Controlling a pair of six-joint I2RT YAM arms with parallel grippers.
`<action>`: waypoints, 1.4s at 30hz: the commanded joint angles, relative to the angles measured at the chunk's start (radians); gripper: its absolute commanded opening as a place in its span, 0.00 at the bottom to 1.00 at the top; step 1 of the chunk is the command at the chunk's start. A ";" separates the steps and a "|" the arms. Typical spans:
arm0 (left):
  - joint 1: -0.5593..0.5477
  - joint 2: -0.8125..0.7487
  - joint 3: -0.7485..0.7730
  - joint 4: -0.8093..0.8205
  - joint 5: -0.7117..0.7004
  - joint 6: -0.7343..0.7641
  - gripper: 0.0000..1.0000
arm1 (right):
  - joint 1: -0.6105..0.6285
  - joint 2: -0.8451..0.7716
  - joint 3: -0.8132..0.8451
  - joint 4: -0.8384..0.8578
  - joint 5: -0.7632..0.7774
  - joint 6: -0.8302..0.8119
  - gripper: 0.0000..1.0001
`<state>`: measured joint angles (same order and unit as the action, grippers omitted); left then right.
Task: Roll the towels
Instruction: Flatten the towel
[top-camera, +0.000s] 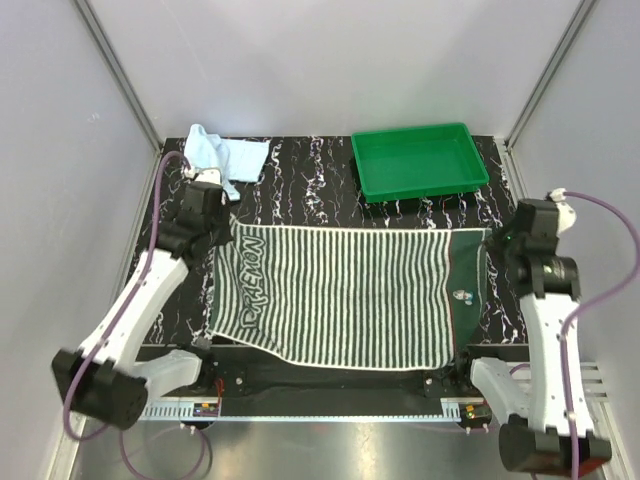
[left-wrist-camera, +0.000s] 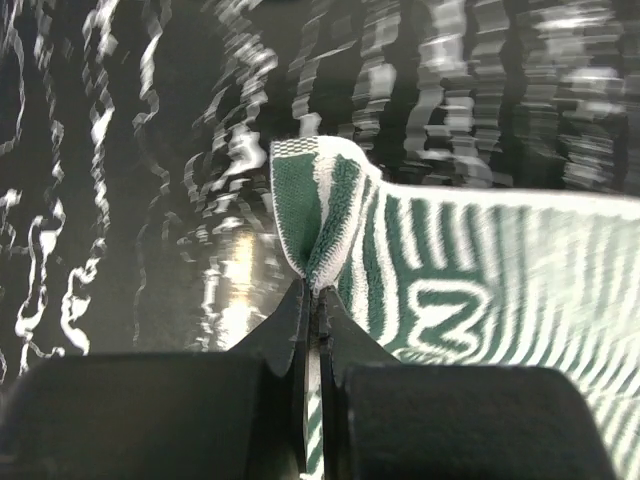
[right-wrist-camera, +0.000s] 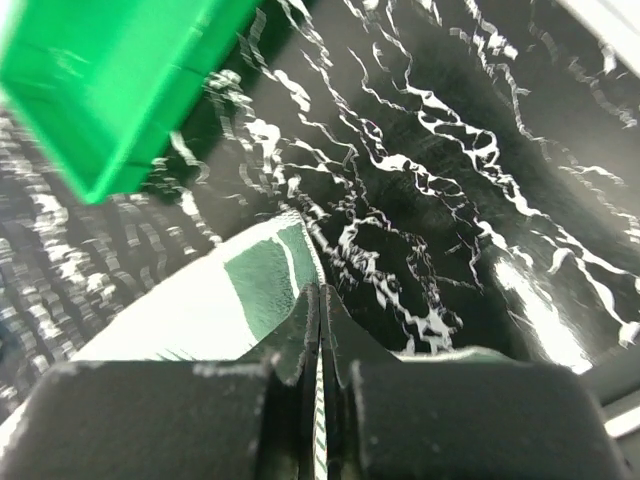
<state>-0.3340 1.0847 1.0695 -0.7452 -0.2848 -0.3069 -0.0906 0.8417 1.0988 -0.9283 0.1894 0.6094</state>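
We see the striped towel spread nearly flat on the black marbled counter, on the near side of the green tray. Narrow dark green and white stripes run from its far edge to its near edge. A solid green band closes the right short end only. The striped end out to the left of the tray carries large white lettering, and the band below the tray's right end bears a small pale label. The towel's near edge lies close to the counter's near edge. The pale blue towel sits crumpled at the far side of the counter, left of the tray and apart from it.

The left tool is clamped on the striped towel's far left corner. In the left wrist view, that corner is pinched into an upright fold between the closed fingers. The right tool is clamped on the far right corner, just on the near side of the tray's right end. Its wrist view shows the fingers together with a thin edge of cloth between them. Both wrist views are blurred.

The left arm slants from its base towards the tray, wrist bent down over the corner. The right arm rises steeply along the counter's right side, wrist tipped inward.
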 joint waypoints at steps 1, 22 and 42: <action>0.102 0.127 -0.002 0.162 0.131 0.031 0.00 | 0.003 0.121 -0.074 0.274 -0.005 0.035 0.00; 0.285 0.822 0.405 0.145 0.174 0.084 0.00 | -0.003 0.957 0.206 0.525 -0.030 -0.023 0.00; 0.504 0.141 -0.176 0.119 0.392 -0.213 0.98 | -0.021 0.630 0.198 0.315 -0.005 -0.036 0.93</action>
<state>0.0998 1.2999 0.9787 -0.6270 -0.0120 -0.4175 -0.1131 1.5929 1.3243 -0.5762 0.1921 0.5800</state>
